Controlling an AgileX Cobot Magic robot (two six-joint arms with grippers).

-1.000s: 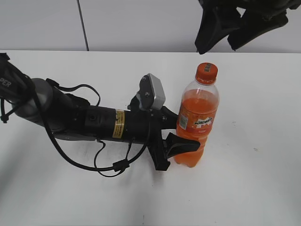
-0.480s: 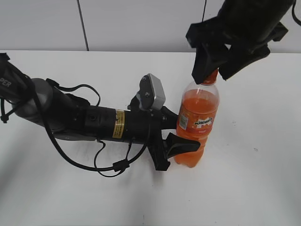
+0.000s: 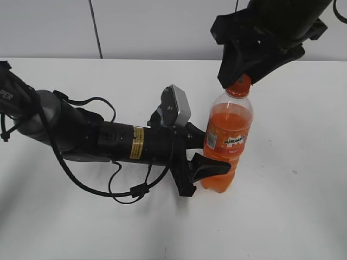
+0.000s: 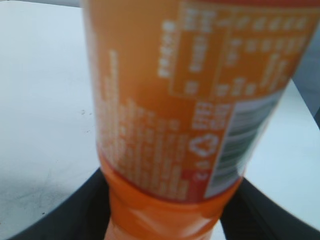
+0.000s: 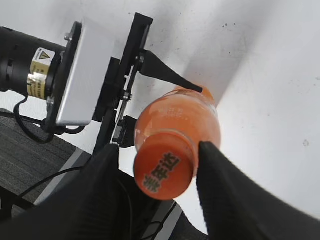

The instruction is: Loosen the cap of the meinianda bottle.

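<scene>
On the left of the white surface point(image 3: 303, 216), your left gripper point(image 3: 209, 157) lies nearly level, its fingers point(image 3: 209, 168) clamped on the lower body of the meinianda bottle point(image 3: 226, 138); I judge this grip is there to keep the bottle upright and stop it turning. At the right, your right gripper point(image 5: 156, 172) hangs over the neck, one finger on each side of the cap point(image 5: 164, 172). Those fingers point(image 5: 227, 200) look spread, with a sliver of gap each side, so the twist is not yet begun. You have one bottle, one cap, two grippers.
</scene>
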